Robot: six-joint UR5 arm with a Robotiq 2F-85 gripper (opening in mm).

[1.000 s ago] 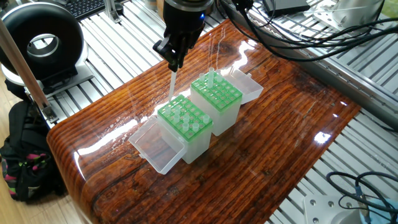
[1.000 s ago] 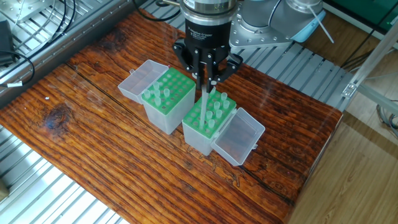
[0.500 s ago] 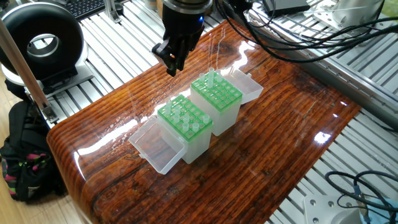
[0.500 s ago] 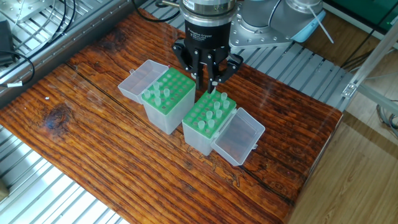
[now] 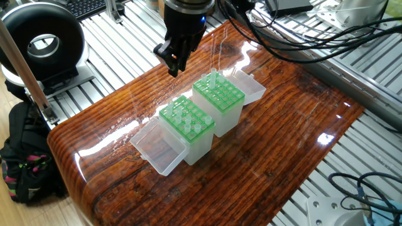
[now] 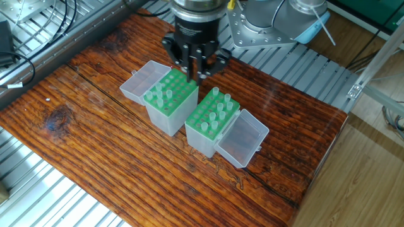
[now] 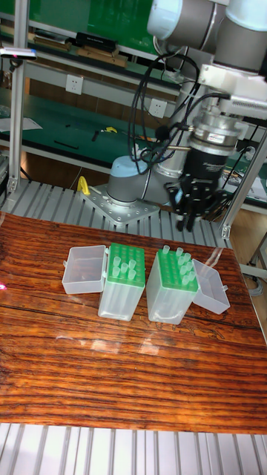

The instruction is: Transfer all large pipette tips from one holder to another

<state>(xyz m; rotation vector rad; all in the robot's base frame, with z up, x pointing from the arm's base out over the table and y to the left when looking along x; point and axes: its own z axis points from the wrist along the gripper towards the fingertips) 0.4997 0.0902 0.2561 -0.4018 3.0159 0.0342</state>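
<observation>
In one fixed view, the gripper (image 5: 175,63) hung over the desk (image 5: 270,144) in the upper left of the frame, above and left of the two green racks (image 5: 202,113). Its fingers (image 5: 171,60) stood close together; they held no tip. Large pipette tips (image 5: 188,122) stood in the nearer rack.

In the other fixed view, the gripper (image 6: 195,70) sat just above the left rack (image 6: 169,94), fingers narrow. Tips rose from both racks, more in the right rack (image 6: 213,116).

In the tall fixed view, the gripper (image 7: 191,215) hovered above the right-hand rack (image 7: 175,278). No writing could be read anywhere.
</observation>
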